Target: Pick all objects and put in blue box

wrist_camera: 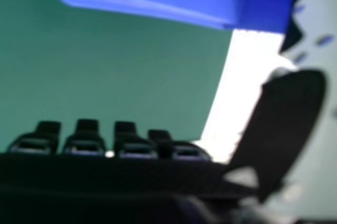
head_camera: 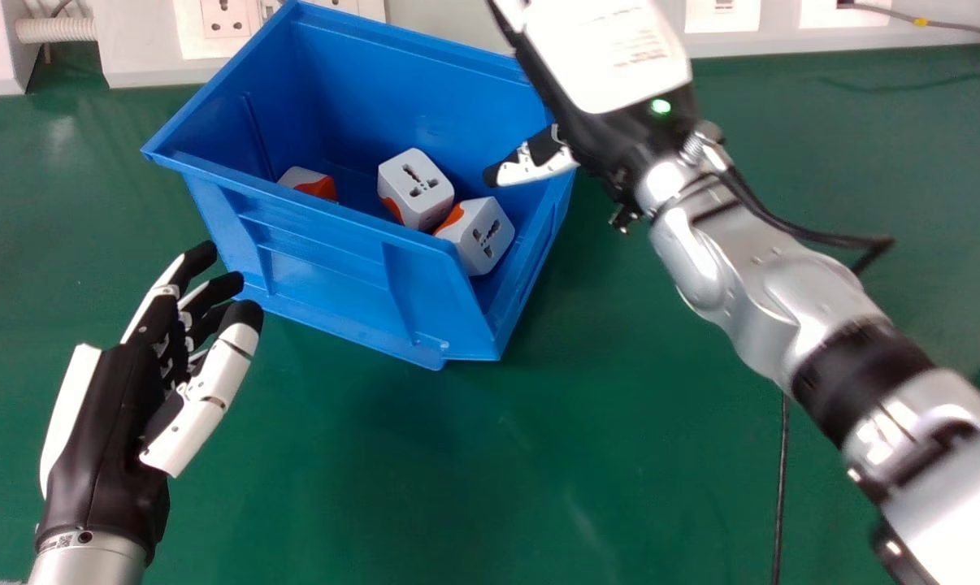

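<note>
The box (head_camera: 327,252) is being borne by the worktop (head_camera: 457,487), near its far edge and left of its middle. Inside, the left adapter (head_camera: 318,187) is being mostly hidden by the box's near wall, and only its upper part is being shown. The middle adapter (head_camera: 415,183) is being covered at its foot by the same wall and at one side by the right adapter (head_camera: 482,236), which is being held at a tilt near the box's near right corner. The box's far right corner is being covered by the right hand (head_camera: 539,162), which is being held open and empty over that side, its own far end being cut off by the head view's top edge. In the right hand view, its fingers (wrist_camera: 87,140) are being shown dark and blurred, apart from its thumb (wrist_camera: 295,113); the box is being cut off, and a pale area (wrist_camera: 237,92) beside the worktop is being washed out by glare. The left hand (head_camera: 108,431) is being held with fingers loosely bent, near the box's near left corner. Faint glints are being thrown back by the green worktop, and its right part is being crossed by a dark cable (head_camera: 782,487). Behind, sockets (head_camera: 230,18) and a ribbed pipe (head_camera: 55,30) are being carried along the wall.
</note>
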